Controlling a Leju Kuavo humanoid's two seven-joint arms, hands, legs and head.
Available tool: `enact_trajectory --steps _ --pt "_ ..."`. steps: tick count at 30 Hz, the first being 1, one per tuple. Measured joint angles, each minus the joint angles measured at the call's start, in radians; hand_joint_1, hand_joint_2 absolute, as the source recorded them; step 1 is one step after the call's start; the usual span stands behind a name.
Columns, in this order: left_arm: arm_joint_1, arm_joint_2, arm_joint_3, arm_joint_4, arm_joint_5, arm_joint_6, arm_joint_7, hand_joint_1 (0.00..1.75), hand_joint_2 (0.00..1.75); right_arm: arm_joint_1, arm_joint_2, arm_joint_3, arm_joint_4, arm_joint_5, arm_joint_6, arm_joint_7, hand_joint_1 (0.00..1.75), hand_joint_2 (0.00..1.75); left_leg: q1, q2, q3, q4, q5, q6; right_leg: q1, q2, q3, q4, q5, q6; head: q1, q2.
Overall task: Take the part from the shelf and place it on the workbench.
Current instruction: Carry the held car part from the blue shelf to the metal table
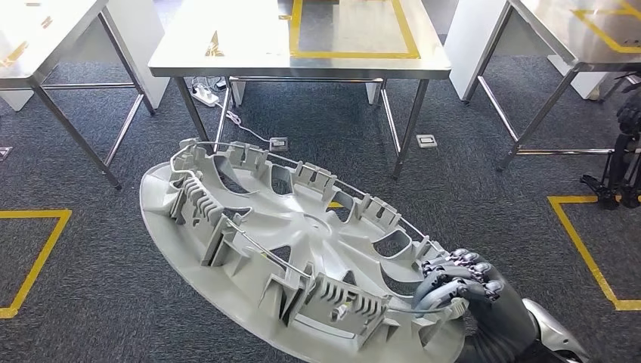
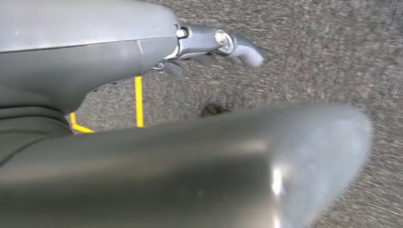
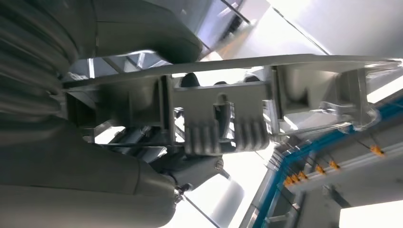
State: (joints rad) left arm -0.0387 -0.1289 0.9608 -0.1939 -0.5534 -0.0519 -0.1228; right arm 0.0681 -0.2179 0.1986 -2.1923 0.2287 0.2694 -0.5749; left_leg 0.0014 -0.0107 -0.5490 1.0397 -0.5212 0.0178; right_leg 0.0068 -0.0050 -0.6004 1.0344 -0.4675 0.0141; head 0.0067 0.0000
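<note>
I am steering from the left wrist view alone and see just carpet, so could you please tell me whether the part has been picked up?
Observer: Yes, the right hand grips the part, a grey wheel cover, by its rim.
Operator: Thank you. Is a workbench nearby?
Observer: A steel workbench stands straight ahead, its top marked with a rectangle of yellow tape.
Operator: Which face of the part points up?
Observer: The ribbed inner face, with its clips and wire ring.

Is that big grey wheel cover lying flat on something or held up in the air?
Held up, tilted. The wheel cover hangs over the carpet, its rim gripped by the right robot hand.
</note>
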Motion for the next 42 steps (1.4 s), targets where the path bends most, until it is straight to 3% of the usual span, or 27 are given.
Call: enact_trajectory --steps 4,5,7,8,9,10,12,14,19,20,22,23,24,25,26,27,29,31,33,35,38,39,40,42 --pt "-0.001 0.0 0.003 -0.001 0.0 0.002 0.001 0.0 0.0 0.017 -0.006 -0.016 -0.034 -0.007 -0.02 -0.008 1.75 1.75 -0.001 0.005 -0.001 0.027 -0.026 -0.02 -0.008 0.002 0.016 -0.016 -0.004 -0.018 -0.003 0.0" --pt "-0.001 0.0 0.003 -0.002 -0.001 0.003 0.002 0.0 0.0 0.023 -0.008 -0.021 -0.042 -0.009 -0.023 -0.011 1.75 1.75 0.0 0.006 -0.02 0.072 -0.049 -0.025 -0.012 0.001 0.023 -0.02 -0.005 -0.022 -0.005 0.0" --pt "0.0 0.0 0.004 -0.001 -0.002 0.003 0.002 0.0 0.0 0.033 -0.014 -0.031 -0.053 -0.011 -0.029 -0.018 1.75 1.75 0.004 0.006 -0.091 0.203 -0.106 -0.033 -0.013 -0.001 0.033 -0.02 -0.013 -0.027 -0.01 0.0" --pt "0.001 0.0 0.005 -0.001 -0.002 0.003 0.002 0.0 0.0 0.039 -0.016 -0.036 -0.056 -0.01 -0.032 -0.022 1.75 1.75 0.006 0.006 -0.124 0.256 -0.119 -0.037 -0.014 0.0 0.038 -0.02 -0.018 -0.027 -0.011 0.0" --pt "0.002 0.0 0.005 -0.002 -0.003 0.003 0.002 0.0 0.0 0.044 -0.018 -0.041 -0.058 -0.009 -0.036 -0.025 1.75 1.75 0.008 0.006 -0.143 0.278 -0.112 -0.04 -0.015 0.001 0.043 -0.02 -0.023 -0.025 -0.012 0.0" --pt "0.003 0.001 0.006 -0.002 -0.003 0.003 0.003 0.0 0.0 0.048 -0.021 -0.046 -0.061 -0.008 -0.038 -0.028 1.75 1.75 0.01 0.006 -0.143 0.261 -0.085 -0.042 -0.016 0.002 0.05 -0.02 -0.028 -0.023 -0.012 0.0" --pt "0.003 0.002 0.006 -0.002 -0.003 0.003 0.003 0.0 0.0 0.051 -0.024 -0.051 -0.067 -0.005 -0.041 -0.029 1.75 1.75 0.015 0.008 -0.096 0.134 -0.001 -0.046 -0.02 0.003 0.067 -0.018 -0.042 -0.014 -0.013 0.0" --pt "0.002 0.001 0.008 -0.002 0.0 0.003 0.006 0.0 0.0 0.046 -0.027 -0.052 -0.075 -0.001 -0.043 -0.026 1.75 1.75 0.015 0.007 -0.049 0.028 0.043 -0.038 -0.018 0.005 0.079 -0.014 -0.056 -0.001 -0.015 0.0" --pt "0.002 -0.001 0.014 -0.002 0.004 0.004 0.012 0.0 0.0 0.017 -0.034 -0.052 -0.088 0.005 -0.043 -0.007 1.75 1.75 0.013 0.004 -0.034 0.005 0.036 0.0 -0.021 0.007 0.078 0.005 -0.079 0.028 -0.011 0.0" --pt "0.002 -0.002 0.015 -0.003 0.005 0.005 0.013 0.0 0.0 0.01 -0.036 -0.052 -0.09 0.005 -0.043 -0.004 1.75 1.75 0.014 0.004 -0.031 0.003 0.035 0.006 -0.022 0.007 0.058 0.046 -0.099 0.033 -0.009 0.0" --pt "0.001 -0.002 0.017 -0.004 0.007 0.007 0.014 0.0 0.0 -0.003 -0.039 -0.052 -0.091 0.001 -0.041 0.0 1.75 1.75 0.014 0.005 -0.028 0.003 0.029 0.013 -0.022 0.006 -0.016 0.177 -0.15 0.038 -0.004 0.0" --pt "0.0 -0.003 0.019 -0.004 0.009 0.008 0.015 0.0 0.0 -0.009 -0.04 -0.052 -0.091 -0.003 -0.04 0.003 1.75 1.75 0.013 0.005 -0.026 0.003 0.026 0.015 -0.022 0.006 -0.057 0.239 -0.166 0.039 -0.003 0.0" --pt "0.001 -0.003 0.022 -0.004 0.01 0.008 0.016 0.0 0.0 -0.013 -0.042 -0.052 -0.091 -0.008 -0.039 0.006 1.75 1.75 0.012 0.004 -0.022 0.003 0.022 0.016 -0.021 0.006 -0.085 0.272 -0.164 0.038 -0.002 0.0" --pt "0.001 -0.004 0.025 -0.004 0.013 0.009 0.016 0.0 0.0 -0.018 -0.045 -0.052 -0.091 -0.015 -0.037 0.008 1.75 1.75 0.011 0.003 -0.016 0.003 0.018 0.016 -0.021 0.006 -0.095 0.269 -0.141 0.036 -0.001 0.0" --pt "0.002 -0.005 0.028 -0.004 0.016 0.01 0.016 0.0 0.0 -0.023 -0.049 -0.052 -0.091 -0.023 -0.034 0.009 1.75 1.75 0.01 0.002 -0.008 0.003 0.013 0.015 -0.02 0.006 -0.084 0.224 -0.099 0.032 0.0 0.0" --pt "0.002 -0.007 0.03 -0.004 0.019 0.01 0.016 0.0 0.0 -0.029 -0.053 -0.052 -0.09 -0.032 -0.032 0.008 1.75 1.75 0.01 0.0 0.0 0.003 0.008 0.013 -0.019 0.006 -0.059 0.154 -0.051 0.026 0.001 0.0" --pt "0.001 -0.01 0.034 -0.005 0.023 0.01 0.016 0.0 0.0 -0.041 -0.06 -0.052 -0.09 -0.052 -0.026 0.006 1.75 1.75 0.008 -0.003 0.01 0.003 -0.003 0.006 -0.011 0.006 -0.012 0.036 0.002 0.013 0.003 0.0" --pt "0.0 -0.013 0.038 -0.005 0.025 0.01 0.014 0.0 0.0 -0.049 -0.063 -0.052 -0.086 -0.071 -0.017 0.001 1.75 1.75 0.007 -0.003 0.012 0.0 -0.01 -0.006 -0.004 0.006 0.002 0.002 -0.001 0.005 0.004 0.0" --pt "-0.001 -0.015 0.043 -0.006 0.024 0.011 0.012 0.0 0.0 -0.052 -0.064 -0.053 -0.079 -0.09 -0.006 -0.006 1.75 1.75 0.008 -0.001 0.018 -0.003 -0.015 -0.018 -0.007 0.007 0.008 -0.007 -0.002 -0.004 0.005 0.0" --pt "-0.003 -0.016 0.045 -0.007 0.02 0.011 0.007 0.0 0.0 -0.051 -0.066 -0.058 -0.07 -0.111 0.003 -0.013 1.75 1.75 0.007 0.003 0.005 0.037 -0.037 -0.028 -0.014 0.006 0.022 -0.019 -0.003 -0.013 0.0 0.0" --pt "-0.002 -0.017 0.045 -0.008 0.001 0.01 -0.005 0.0 0.0 -0.044 -0.068 -0.084 -0.048 -0.146 0.027 -0.028 1.75 1.75 0.01 0.005 -0.099 0.218 -0.103 -0.037 -0.017 0.002 0.039 -0.023 -0.014 -0.022 -0.008 0.0" --pt "-0.001 -0.017 0.045 -0.008 -0.008 0.007 -0.01 0.0 0.0 -0.032 -0.07 -0.099 -0.042 -0.158 0.038 -0.034 1.75 1.75 0.011 0.005 -0.13 0.258 -0.107 -0.039 -0.017 0.002 0.045 -0.023 -0.019 -0.022 -0.009 0.0" --pt "0.0 -0.015 0.045 -0.008 -0.017 0.004 -0.014 0.0 0.0 -0.013 -0.072 -0.118 -0.038 -0.172 0.05 -0.042 1.75 1.75 0.011 0.005 -0.144 0.264 -0.09 -0.04 -0.017 0.002 0.053 -0.023 -0.026 -0.02 -0.01 0.0" --pt "0.002 -0.009 0.045 -0.008 -0.03 -0.003 -0.019 0.0 0.0 0.036 -0.076 -0.169 -0.035 -0.197 0.075 -0.06 1.75 1.75 0.013 0.006 -0.117 0.169 -0.009 -0.041 -0.019 0.001 0.073 -0.022 -0.042 -0.014 -0.011 0.0"
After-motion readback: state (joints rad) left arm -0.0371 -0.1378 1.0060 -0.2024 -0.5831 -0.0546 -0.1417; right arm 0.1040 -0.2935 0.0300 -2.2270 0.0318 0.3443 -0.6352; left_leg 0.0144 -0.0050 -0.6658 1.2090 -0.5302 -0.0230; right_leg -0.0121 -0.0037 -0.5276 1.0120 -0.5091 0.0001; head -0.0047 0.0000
